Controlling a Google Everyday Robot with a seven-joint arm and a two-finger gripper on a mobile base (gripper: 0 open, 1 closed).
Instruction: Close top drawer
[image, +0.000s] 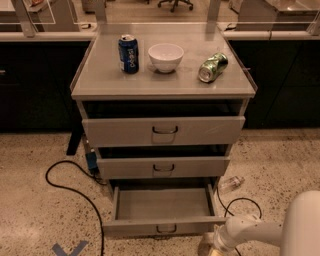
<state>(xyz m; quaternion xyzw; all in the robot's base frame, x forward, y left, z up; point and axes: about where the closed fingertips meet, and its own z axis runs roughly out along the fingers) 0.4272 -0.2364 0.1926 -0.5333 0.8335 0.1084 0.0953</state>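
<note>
Speckled floor lies around a grey cabinet, with dark counters behind it. On the cabinet's top a blue can stands at the left and a white bowl in the middle, and a green can lies on its side at the right. The bottom drawer, lowest in the cabinet, is pulled far out. The gripper sits low at the cabinet's right, just beside that drawer's front corner. Whether it is parted or closed cannot be told. A black cable loops left of the cabinet.
</note>
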